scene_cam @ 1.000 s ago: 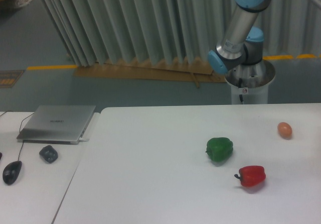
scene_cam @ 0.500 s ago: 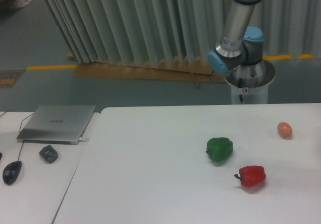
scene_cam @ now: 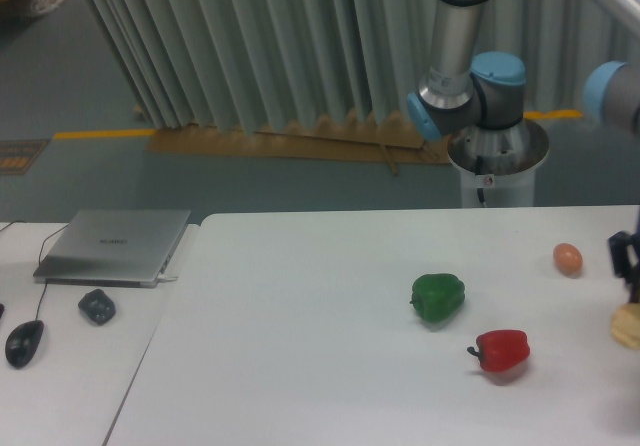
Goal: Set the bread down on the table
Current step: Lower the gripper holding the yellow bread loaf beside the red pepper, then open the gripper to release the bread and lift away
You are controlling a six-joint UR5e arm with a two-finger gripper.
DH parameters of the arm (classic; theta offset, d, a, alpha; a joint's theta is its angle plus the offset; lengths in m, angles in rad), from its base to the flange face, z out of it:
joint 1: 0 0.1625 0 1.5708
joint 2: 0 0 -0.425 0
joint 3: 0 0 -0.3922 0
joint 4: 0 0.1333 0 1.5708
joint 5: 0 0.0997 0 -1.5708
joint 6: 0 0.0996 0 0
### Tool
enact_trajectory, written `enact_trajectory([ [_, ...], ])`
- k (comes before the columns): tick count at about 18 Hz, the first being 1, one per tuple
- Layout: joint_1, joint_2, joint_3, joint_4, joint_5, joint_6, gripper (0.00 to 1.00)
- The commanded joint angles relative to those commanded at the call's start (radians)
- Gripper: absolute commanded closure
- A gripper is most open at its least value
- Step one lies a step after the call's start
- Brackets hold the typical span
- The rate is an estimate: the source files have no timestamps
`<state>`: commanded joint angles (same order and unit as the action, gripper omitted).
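Since a second ago, the dark two-finger gripper (scene_cam: 628, 284) has come into view at the right edge of the picture, carrying the pale tan-yellow oblong bread (scene_cam: 627, 326), and the grey-and-blue arm's upright link (scene_cam: 452, 46) has swung a little to the left. Only a sliver of the gripper shows, just above the bread, and the bun sits right under it as if pinched, though the frame edge cuts off the fingers and I cannot tell how they stand. The bread does not touch the large plain white table (scene_cam: 300, 336) but hangs well above its right side. On the same tabletop lie a small orange-pink egg-shaped thing (scene_cam: 568, 258) near the gripper, a glossy green bell pepper (scene_cam: 438, 297) toward the middle, and a red bell pepper (scene_cam: 502, 350) just in front of it to the right. Left of the table, the adjoining white desk (scene_cam: 70, 366) holds a closed silver laptop (scene_cam: 115, 245), a dark grey lump (scene_cam: 97, 306) and a black mouse (scene_cam: 24, 342).
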<state>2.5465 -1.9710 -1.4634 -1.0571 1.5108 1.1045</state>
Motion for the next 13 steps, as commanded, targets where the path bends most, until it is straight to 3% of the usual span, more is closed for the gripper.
enact_trajectory([
  [5, -0.057, -0.080, 0.002, 0.084, 0.115, -0.054, 0.51],
  [7, -0.058, -0.088, 0.002, 0.086, 0.124, -0.049, 0.50],
  [10, -0.058, -0.086, 0.000, 0.086, 0.127, -0.048, 0.40],
  [11, -0.058, -0.083, 0.000, 0.085, 0.126, -0.037, 0.19],
  [13, -0.057, -0.080, -0.003, 0.085, 0.127, -0.011, 0.05],
])
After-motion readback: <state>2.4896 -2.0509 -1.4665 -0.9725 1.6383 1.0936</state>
